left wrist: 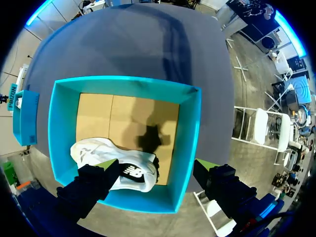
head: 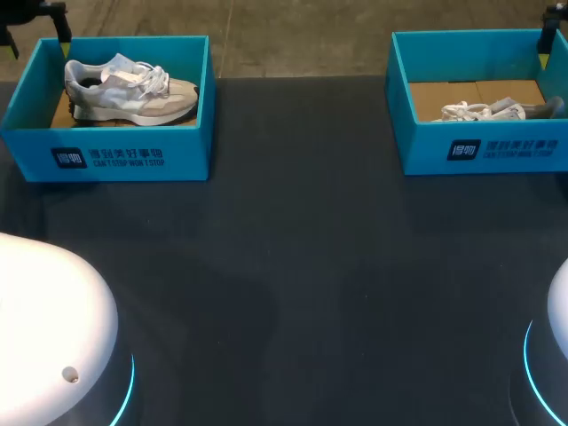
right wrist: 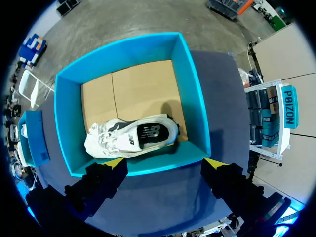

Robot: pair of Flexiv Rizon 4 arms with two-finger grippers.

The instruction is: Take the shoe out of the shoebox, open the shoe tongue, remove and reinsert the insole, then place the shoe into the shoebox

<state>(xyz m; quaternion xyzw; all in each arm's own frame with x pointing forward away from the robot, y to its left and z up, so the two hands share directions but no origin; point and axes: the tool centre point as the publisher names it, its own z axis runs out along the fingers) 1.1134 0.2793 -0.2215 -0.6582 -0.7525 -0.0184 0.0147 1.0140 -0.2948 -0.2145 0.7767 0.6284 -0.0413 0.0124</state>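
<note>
White-grey shoe (head: 130, 89) upright in left teal shoebox (head: 133, 155) (black insole (left wrist: 132, 173) inside)

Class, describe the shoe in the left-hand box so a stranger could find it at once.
On the dark table, far back, stand two teal shoeboxes; take the left shoebox. The pale grey and white shoe in it shows its whole side, while the other shoe, in the right shoebox, is half hidden behind its near wall.

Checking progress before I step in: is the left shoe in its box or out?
In: the shoe sits inside the left shoebox, walls on all sides.
</note>
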